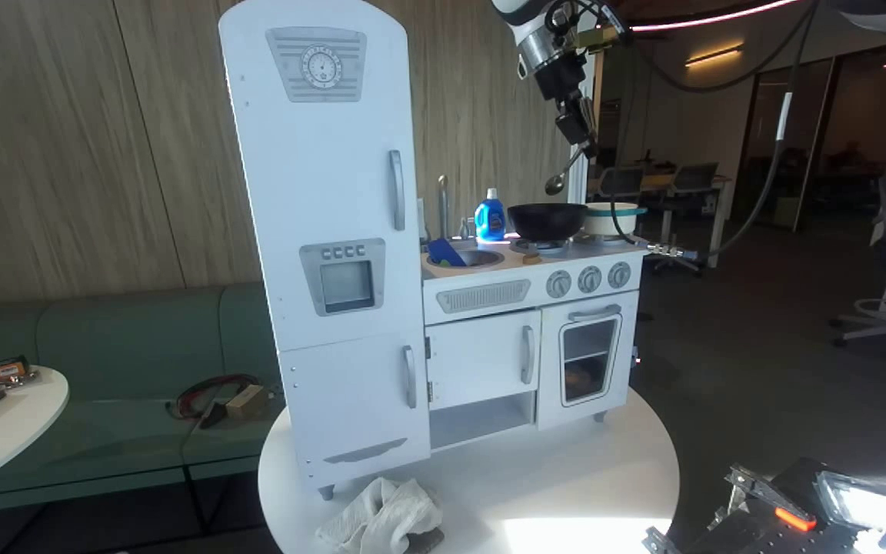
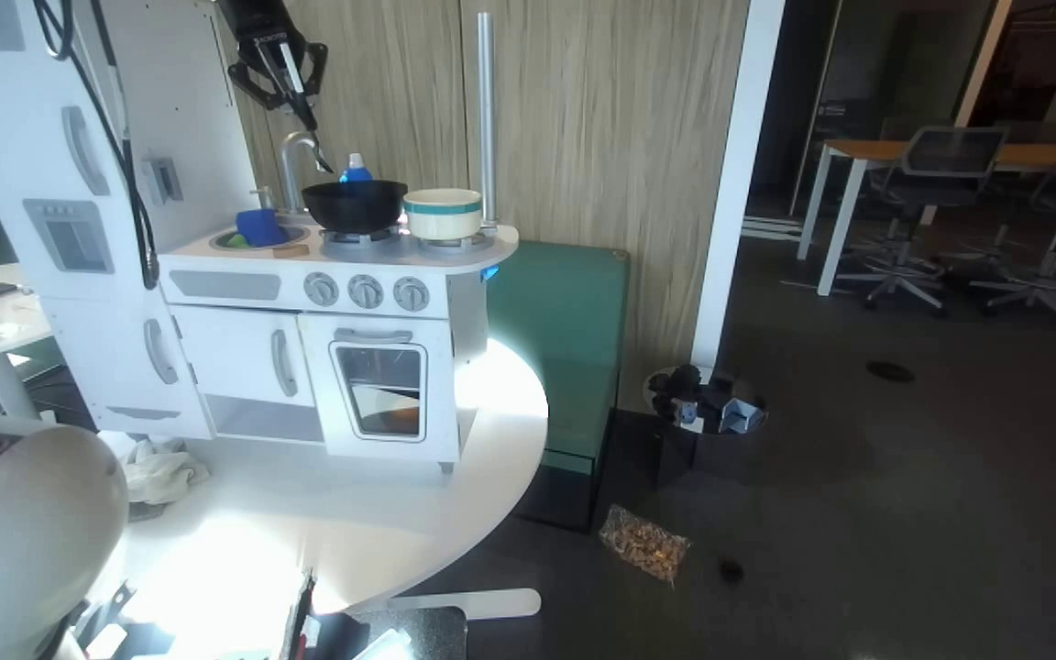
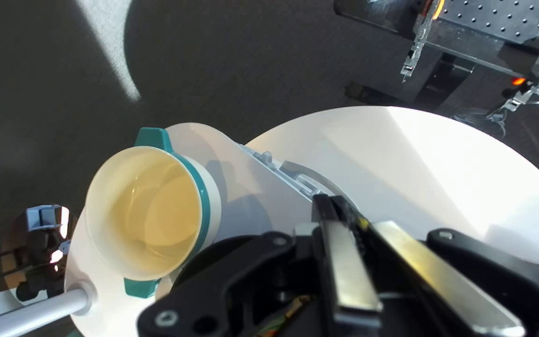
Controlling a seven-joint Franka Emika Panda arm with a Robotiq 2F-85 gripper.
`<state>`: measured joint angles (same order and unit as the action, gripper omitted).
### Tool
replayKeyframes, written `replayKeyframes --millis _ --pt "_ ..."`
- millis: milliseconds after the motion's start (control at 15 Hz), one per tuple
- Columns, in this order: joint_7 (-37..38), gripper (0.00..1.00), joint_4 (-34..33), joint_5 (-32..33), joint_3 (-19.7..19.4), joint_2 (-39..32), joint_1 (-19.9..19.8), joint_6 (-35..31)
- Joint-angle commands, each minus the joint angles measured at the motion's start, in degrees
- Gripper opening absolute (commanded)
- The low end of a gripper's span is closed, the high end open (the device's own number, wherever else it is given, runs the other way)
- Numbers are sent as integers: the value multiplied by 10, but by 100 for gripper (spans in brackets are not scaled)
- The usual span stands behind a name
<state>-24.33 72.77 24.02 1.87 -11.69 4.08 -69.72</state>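
Note:
My gripper point(image 1: 587, 148) is shut on the handle of a metal spoon point(image 1: 556, 185), which hangs tilted with its bowl down. The spoon is above a black pan point(image 1: 547, 222) on the toy kitchen's stove, apart from it. In an exterior view the gripper point(image 2: 308, 117) and the spoon point(image 2: 323, 163) also show over the pan point(image 2: 356, 207). Beside the pan stands a cream pot point(image 2: 442, 220) with a teal band. In the wrist view the pot point(image 3: 157, 215) looks empty, the fingertips point(image 3: 332, 201) are close together, and the spoon is hidden behind the fingers.
A blue bottle point(image 1: 490, 218) stands behind the pan. The sink point(image 1: 489, 260) holds a blue object point(image 1: 444, 252) below a faucet point(image 1: 444, 201). The tall toy fridge point(image 1: 343, 169) adjoins the counter. A metal pole point(image 2: 486, 110) rises behind the pot. A cloth point(image 1: 385, 515) lies on the table.

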Motion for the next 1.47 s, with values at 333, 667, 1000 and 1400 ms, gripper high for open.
replayKeyframes --millis 333,667,1000,1400 --pt "-41 3 -52 -24 -1 -83 -36 22" --pt "-74 2 -54 -36 10 -104 -33 19" --pt "-72 2 -106 -24 5 -138 -36 13" --pt "-47 2 -172 -36 -12 -169 -50 15"
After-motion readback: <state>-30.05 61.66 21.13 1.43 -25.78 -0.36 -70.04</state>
